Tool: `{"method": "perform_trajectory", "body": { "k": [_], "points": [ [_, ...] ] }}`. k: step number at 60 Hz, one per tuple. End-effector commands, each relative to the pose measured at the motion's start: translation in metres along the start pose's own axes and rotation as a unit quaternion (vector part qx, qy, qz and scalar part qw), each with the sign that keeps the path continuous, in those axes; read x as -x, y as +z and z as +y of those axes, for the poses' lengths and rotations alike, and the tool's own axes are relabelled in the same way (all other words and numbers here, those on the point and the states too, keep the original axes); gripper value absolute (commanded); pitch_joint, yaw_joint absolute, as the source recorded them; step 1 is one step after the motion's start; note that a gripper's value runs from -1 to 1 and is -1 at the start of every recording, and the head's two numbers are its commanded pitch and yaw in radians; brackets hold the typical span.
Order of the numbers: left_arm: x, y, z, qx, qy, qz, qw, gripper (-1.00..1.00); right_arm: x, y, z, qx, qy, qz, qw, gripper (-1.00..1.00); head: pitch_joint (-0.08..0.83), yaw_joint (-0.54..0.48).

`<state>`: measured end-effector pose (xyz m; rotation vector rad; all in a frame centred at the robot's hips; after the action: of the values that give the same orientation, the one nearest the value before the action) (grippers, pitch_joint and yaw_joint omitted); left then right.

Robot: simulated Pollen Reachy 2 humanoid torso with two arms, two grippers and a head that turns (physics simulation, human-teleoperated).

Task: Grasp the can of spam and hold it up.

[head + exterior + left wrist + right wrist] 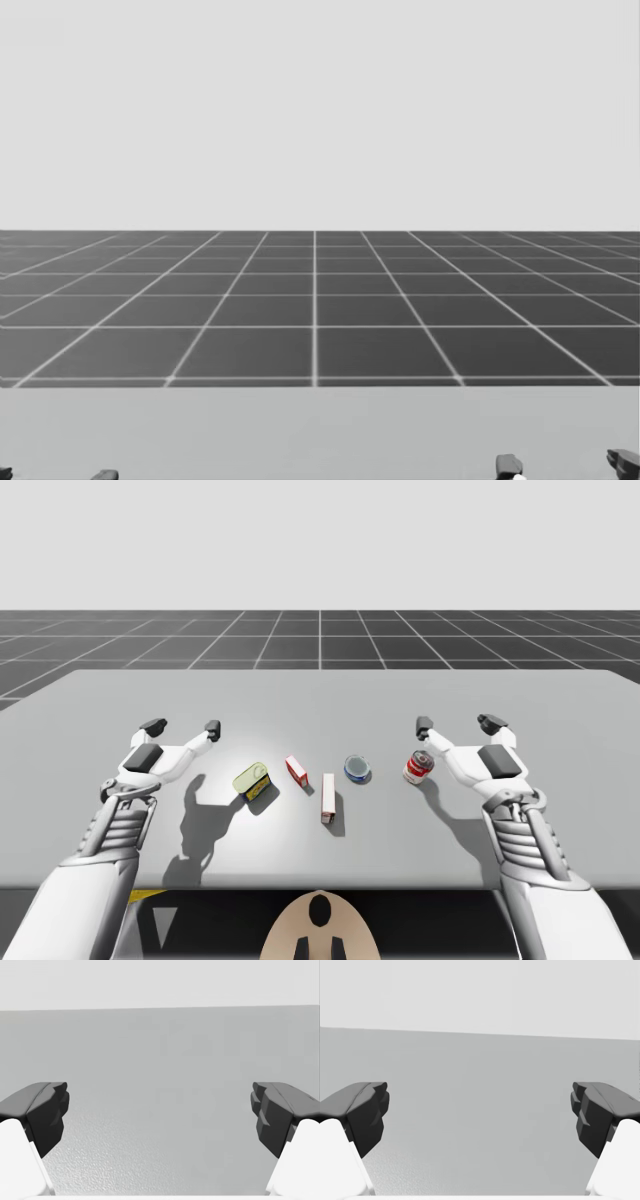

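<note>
Rectangular can (pixel 252 779): rests on the table (pixel 320 695), left of centre, at the left end of a row of five items. Lies to the right of the left gripper (pixel 182 725) and nearer than its fingertips, close to the finger on the right but apart from it; not between the fingers, no contact. Well apart from the right gripper (pixel 457 722), which hangs at the opposite end of the row. Appearance in the high view: low block with rounded corners, yellowish-olive top face, dark near side with a yellow patch, flat on a broad face, set diagonally to the table edge. Left gripper state: fingers (pixel 47 1110) spread wide, nothing held, table surface between and ahead of them in the left wrist view. Right gripper state: likewise spread wide, nothing held, table surface ahead in the right wrist view. Row order rightward from the rectangular can: small red box (pixel 296 769), long white box (pixel 328 798) lying flat and slightly nearer, blue round can (pixel 357 769), red and white can (pixel 418 767) standing upright near the right gripper's finger on the left.
</note>
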<state>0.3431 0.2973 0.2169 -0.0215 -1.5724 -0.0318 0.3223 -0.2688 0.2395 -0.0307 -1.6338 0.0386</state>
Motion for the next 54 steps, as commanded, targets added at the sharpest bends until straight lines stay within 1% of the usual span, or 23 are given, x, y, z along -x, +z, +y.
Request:
{"method": "perform_trajectory", "body": {
  "k": [1,3,9,13,15,19,20,23,24,30,33,34,37,41,44,49,54],
  "points": [
    [0.0000,0.0002,-0.0003,0.001,-0.001,0.001,1.000,-1.00,0.0003,0.0011,0.0007,0.005,-0.006,-0.001,1.0000,-1.00,-0.004,-0.01],
    [0.0000,0.0002,-0.0003,0.001,-0.001,0.001,1.000,-1.00,-0.0003,0.0013,0.0009,0.003,-0.003,-0.003,1.0000,-1.00,-0.002,-0.01],
    [-0.0003,0.0003,-0.0004,0.000,0.000,0.001,1.000,-1.00,-0.0030,0.0009,-0.0005,-0.004,-0.004,-0.003,1.0000,-1.00,0.016,-0.01],
    [-0.0004,0.0003,-0.0005,0.000,0.000,0.001,1.000,-1.00,-0.0033,0.0002,-0.0018,-0.001,-0.007,-0.002,1.0000,-1.00,0.048,-0.01],
    [-0.0004,0.0003,-0.0005,0.000,0.000,0.001,1.000,-1.00,-0.0037,-0.0001,-0.0025,0.002,-0.008,-0.002,1.0000,-1.00,0.080,-0.01],
    [-0.0004,0.0004,-0.0006,-0.001,0.000,0.001,1.000,-1.00,-0.0041,-0.0001,-0.0027,0.005,-0.009,-0.002,0.9999,-1.00,0.116,0.00],
    [-0.0005,0.0004,-0.0007,-0.001,0.000,0.001,1.000,-1.00,-0.0044,0.0001,-0.0024,0.006,-0.009,-0.002,0.9999,-1.00,0.144,0.00],
    [-0.0006,0.0006,-0.0008,-0.001,-0.001,0.001,1.000,-1.00,-0.0047,0.0002,-0.0022,0.007,-0.009,-0.002,0.9999,-1.00,0.169,0.00],
    [-0.0005,0.0005,-0.0009,-0.002,-0.002,0.001,1.000,-1.00,-0.0049,0.0004,-0.0021,0.007,-0.009,-0.002,0.9999,-1.00,0.196,0.00],
    [0.0001,-0.0004,-0.0009,-0.003,-0.004,0.001,1.000,-1.00,-0.0054,0.0004,-0.0024,0.009,-0.009,-0.002,0.9999,-1.00,0.279,0.00],
    [0.0004,-0.0007,-0.0008,-0.003,-0.005,0.001,1.000,-1.00,-0.0056,0.0004,-0.0028,0.010,-0.009,-0.002,0.9999,-1.00,0.307,0.00],
    [0.0005,-0.0009,-0.0007,-0.003,-0.005,0.001,1.000,-1.00,-0.0059,0.0005,-0.0030,0.010,-0.010,-0.002,0.9999,-1.00,0.334,0.01],
    [0.0007,-0.0012,-0.0004,-0.004,-0.005,0.000,1.000,-1.00,-0.0062,0.0008,-0.0032,0.010,-0.010,-0.003,0.9999,-1.00,0.359,0.01],
    [0.0009,-0.0016,0.0002,-0.005,-0.005,-0.002,1.000,-1.00,-0.0066,0.0009,-0.0034,0.010,-0.010,-0.003,0.9999,-1.00,0.421,0.03],
    [0.0009,-0.0017,0.0004,-0.005,-0.006,-0.003,1.000,-1.00,-0.0065,0.0007,-0.0038,0.009,-0.010,-0.003,0.9999,-1.00,0.445,0.04],
    [0.0010,-0.0021,0.0006,-0.005,-0.006,-0.006,1.000,-1.00,-0.0062,0.0006,-0.0041,0.009,-0.010,-0.002,0.9999,-1.00,0.512,0.09],
    [0.0014,-0.0026,0.0008,-0.005,-0.007,-0.006,1.000,-1.00,-0.0061,0.0006,-0.0044,0.008,-0.010,-0.001,0.9999,-1.00,0.553,0.12]
  ]
}}
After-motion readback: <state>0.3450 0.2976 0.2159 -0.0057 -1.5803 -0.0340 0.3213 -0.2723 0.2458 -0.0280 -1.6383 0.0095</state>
